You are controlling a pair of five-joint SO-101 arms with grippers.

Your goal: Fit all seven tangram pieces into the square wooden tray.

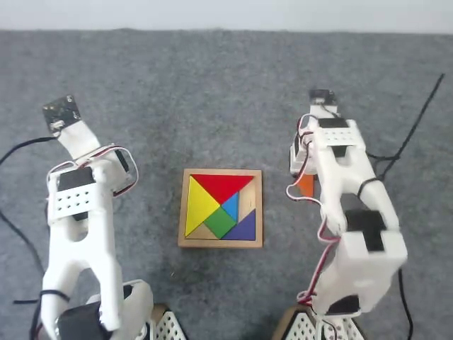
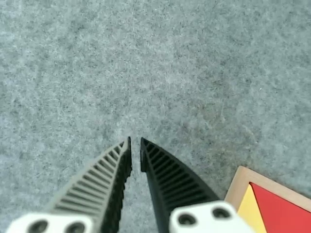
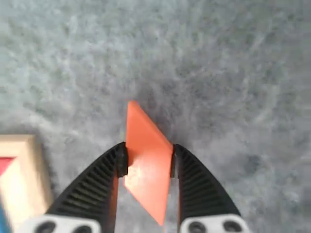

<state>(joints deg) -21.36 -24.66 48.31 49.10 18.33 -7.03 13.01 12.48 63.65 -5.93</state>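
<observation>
I'm holding the light, stiff orange piece (image 3: 146, 136) clenched by its edges in the right gripper (image 3: 148, 155), at 3 o'clock of the tray (image 1: 221, 243). The left gripper (image 2: 135, 141) is sitting closed, empty.

The tray (image 1: 221, 243) holds pieces (image 1: 223, 188); just right of it, the right hand (image 3: 148, 156) holds a loose piece (image 3: 141, 124).

Counter (image 1: 212, 85) covered w/ grey fuzzy felt-like mat (image 2: 155, 73), mottled texture, left to right and near to far. Far edge: pale plain strip (image 1: 226, 14) across full width, poss. wall, can't tell. Light even, diffuse; shadows soft.
</observation>
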